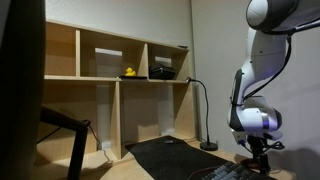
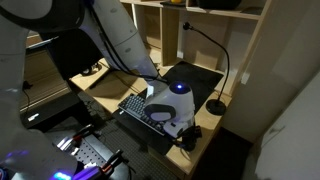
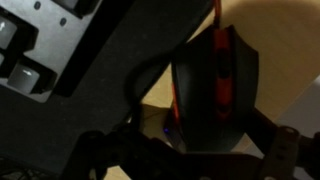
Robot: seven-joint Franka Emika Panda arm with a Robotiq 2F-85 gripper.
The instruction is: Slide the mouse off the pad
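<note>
In the wrist view a black mouse with red stripes fills the middle, its cable running up out of frame. It lies on tan desk wood, right beside the edge of the black pad; I cannot tell whether it still overlaps the pad. My gripper is open, with dark fingers low on either side of the mouse's rear. In both exterior views the gripper is down at the desk and hides the mouse. The pad lies in front of the shelves.
A dark keyboard lies on the pad. A black gooseneck desk lamp stands on the pad's far side. Wooden shelves behind hold a yellow duck and a dark box.
</note>
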